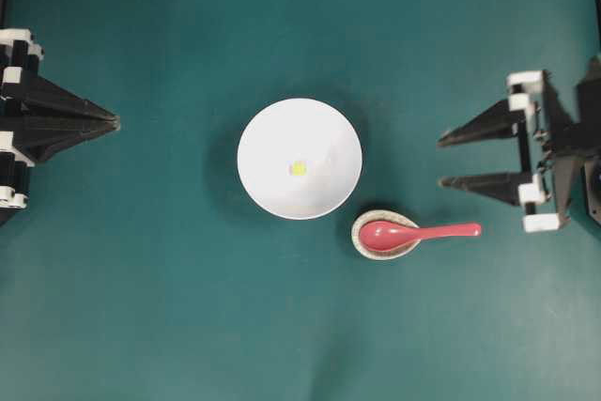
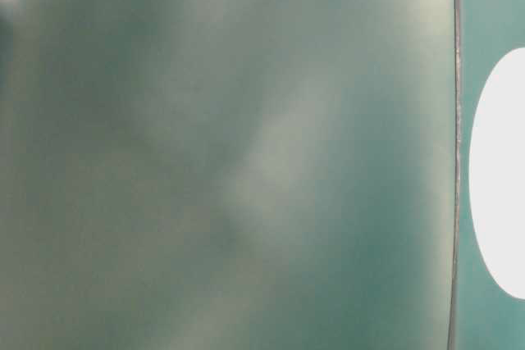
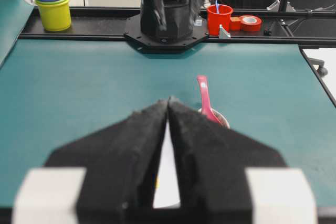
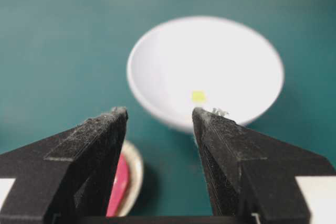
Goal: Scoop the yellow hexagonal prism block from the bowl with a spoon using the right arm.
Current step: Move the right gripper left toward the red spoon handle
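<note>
From the overhead view I see the yellow hexagonal prism block (image 1: 298, 168) lying on the floor of the bowl (image 1: 329, 119), a little below its middle, in the centre of the frame. So nothing is scooped yet. Just below and right of the bowl, the spoon (image 1: 413, 233) lies with its scoop in the small speckled spoon rest (image 1: 362, 243) and its handle pointing right; nothing holds it. My right gripper (image 1: 441, 161) hangs at the right edge of the frame, jaws spread wide and empty, well apart from the spoon handle and above it in the picture. The left gripper (image 1: 116, 122) sits at the left edge with jaws pressed together, holding nothing. I judge the whole job remains: grasp the spoon, bring it to the bowl, lift the block out.
</note>
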You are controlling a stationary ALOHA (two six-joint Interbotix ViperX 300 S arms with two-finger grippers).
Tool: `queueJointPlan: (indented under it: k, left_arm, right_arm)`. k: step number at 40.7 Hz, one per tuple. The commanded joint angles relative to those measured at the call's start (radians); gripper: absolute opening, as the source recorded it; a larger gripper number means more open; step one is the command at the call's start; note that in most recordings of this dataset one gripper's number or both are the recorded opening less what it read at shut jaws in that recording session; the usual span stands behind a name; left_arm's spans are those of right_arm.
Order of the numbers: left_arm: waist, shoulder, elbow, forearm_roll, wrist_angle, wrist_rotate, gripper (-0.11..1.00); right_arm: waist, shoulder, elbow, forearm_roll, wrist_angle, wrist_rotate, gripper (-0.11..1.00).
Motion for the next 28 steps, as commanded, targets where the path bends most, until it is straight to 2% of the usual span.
queueJointPlan:
  k: [1, 11, 15, 28]
  left_arm:
    - [0.002, 0.009, -0.028, 0.003, -0.005, 0.0, 0.11]
    - [0.002, 0.009, -0.028, 0.003, -0.006, -0.002, 0.11]
    - [0.0, 0.009, -0.026, 0.003, -0.006, -0.002, 0.11]
    - [0.002, 0.021, -0.026, 0.003, -0.011, -0.002, 0.11]
  right_arm:
    - [0.02, 0.041, -0.012, 0.012, -0.025, 0.002, 0.58]
    - [0.06, 0.115, 0.037, 0.078, -0.15, 0.002, 0.58]
    - [0.087, 0.137, 0.078, 0.124, -0.241, 0.002, 0.58]
    - [0.196, 0.261, 0.149, 0.21, -0.488, 0.002, 0.58]
